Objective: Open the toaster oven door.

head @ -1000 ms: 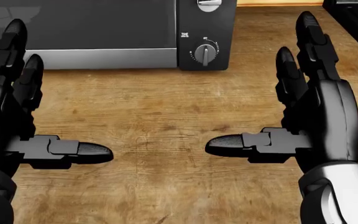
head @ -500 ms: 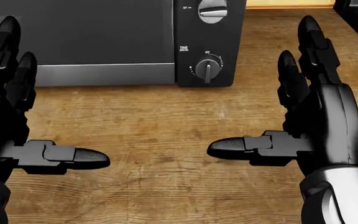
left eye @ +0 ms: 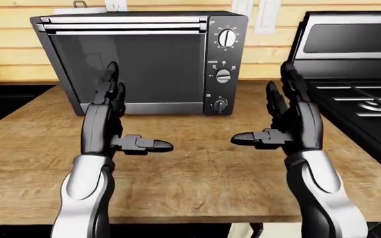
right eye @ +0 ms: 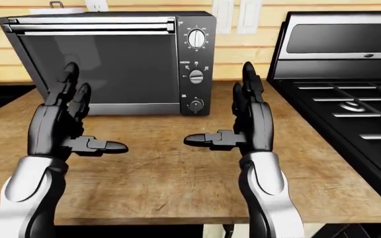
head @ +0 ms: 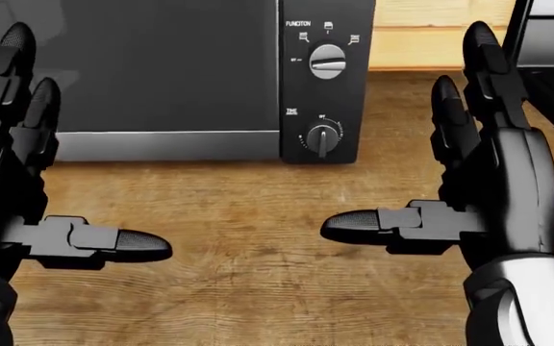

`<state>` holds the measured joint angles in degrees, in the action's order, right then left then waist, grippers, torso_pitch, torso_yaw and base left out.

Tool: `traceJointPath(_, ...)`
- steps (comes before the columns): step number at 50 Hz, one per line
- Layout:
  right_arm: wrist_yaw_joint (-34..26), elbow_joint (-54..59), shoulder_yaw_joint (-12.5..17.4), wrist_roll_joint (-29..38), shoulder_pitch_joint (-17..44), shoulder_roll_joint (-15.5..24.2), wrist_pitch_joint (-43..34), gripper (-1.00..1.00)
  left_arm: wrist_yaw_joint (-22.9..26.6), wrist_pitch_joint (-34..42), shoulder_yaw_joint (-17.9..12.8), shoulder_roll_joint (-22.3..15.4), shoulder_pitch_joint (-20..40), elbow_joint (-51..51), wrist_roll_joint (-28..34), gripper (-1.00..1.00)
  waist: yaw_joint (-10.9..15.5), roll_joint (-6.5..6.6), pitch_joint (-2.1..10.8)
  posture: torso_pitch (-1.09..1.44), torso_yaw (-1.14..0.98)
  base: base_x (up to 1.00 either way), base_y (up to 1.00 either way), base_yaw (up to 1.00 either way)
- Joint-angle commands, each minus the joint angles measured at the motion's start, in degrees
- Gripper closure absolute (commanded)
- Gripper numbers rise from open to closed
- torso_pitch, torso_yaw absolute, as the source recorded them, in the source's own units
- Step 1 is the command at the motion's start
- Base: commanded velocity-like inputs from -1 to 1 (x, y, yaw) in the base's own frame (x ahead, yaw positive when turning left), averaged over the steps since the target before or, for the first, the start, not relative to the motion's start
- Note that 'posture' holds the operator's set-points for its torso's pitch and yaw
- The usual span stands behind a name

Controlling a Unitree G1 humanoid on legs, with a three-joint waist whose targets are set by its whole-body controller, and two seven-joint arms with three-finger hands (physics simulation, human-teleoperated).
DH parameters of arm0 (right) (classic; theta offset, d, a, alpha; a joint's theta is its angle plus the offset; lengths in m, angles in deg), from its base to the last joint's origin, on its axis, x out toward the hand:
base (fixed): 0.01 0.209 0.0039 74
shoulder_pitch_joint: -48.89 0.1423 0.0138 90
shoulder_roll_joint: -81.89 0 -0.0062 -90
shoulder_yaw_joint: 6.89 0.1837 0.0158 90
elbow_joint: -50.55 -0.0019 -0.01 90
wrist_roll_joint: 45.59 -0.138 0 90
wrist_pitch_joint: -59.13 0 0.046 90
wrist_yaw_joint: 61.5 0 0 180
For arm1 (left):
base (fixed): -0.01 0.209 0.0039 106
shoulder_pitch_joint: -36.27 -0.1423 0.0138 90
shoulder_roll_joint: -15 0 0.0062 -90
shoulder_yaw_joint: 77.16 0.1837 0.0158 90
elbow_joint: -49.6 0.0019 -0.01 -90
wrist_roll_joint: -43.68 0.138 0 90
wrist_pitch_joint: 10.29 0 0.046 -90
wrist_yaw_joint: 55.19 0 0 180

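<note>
The black toaster oven [left eye: 137, 64] stands on the wooden counter [left eye: 197, 168] at the top left of the left-eye view. Its glass door is shut, with a silver handle [left eye: 124, 26] along the top edge. Three knobs [left eye: 223, 76] sit on its right panel. My left hand [left eye: 137, 109] is open, fingers up and thumb pointing right, a little short of the door's lower left. My right hand [left eye: 263, 106] is open, mirrored, short of the oven's right side. Neither hand touches the oven. Both hands are empty.
A black stove [left eye: 362, 99] stands right of the counter, close to my right hand. A wood-plank wall with outlets [left eye: 268, 15] is behind the oven. A dark sunken area [left eye: 5, 99] lies at the left. The counter's near edge runs along the bottom.
The whole head view has shifted: the oven has slid down in the picture and more of its panel shows, so the camera has moved. Both hands hold the same open pose.
</note>
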<state>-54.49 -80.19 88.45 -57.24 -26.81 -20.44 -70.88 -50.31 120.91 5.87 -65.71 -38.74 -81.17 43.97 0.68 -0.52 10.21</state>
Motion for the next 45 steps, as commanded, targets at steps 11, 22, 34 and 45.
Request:
traceJointPath(11, -0.27, -1.00, -0.07, 0.20, 1.13, 0.08, 2.35, -1.00, -0.02, -1.79, 0.01, -0.11, 1.26, -1.54, 0.44, -1.00, 0.42, 0.05, 4.73, -0.36, 0.00, 0.00, 0.00, 0.00)
traceJointPath(22, -0.33, -0.70, -0.09, 0.25, 1.23, 0.07, 2.60, -1.00, 0.19, -1.94, 0.15, 0.00, 1.24, -1.40, 0.59, -1.00, 0.86, 0.06, 7.48, -0.45, 0.00, 0.00, 0.00, 0.00)
traceJointPath(34, -0.14, -1.22, -0.11, 0.10, 1.31, 0.01, 2.12, -1.00, 0.50, -1.75, 0.25, 0.14, 1.13, -1.89, 0.78, -1.00, 1.28, 0.02, 10.29, -0.56, 0.00, 0.00, 0.00, 0.00)
traceJointPath(45, -0.09, -1.56, 0.10, -0.11, 1.61, 0.22, 1.55, -1.00, 0.45, -1.42, 0.43, 0.08, 1.81, -1.54, 0.91, -1.00, 1.51, -0.21, 12.56, -0.64, 0.00, 0.00, 0.00, 0.00)
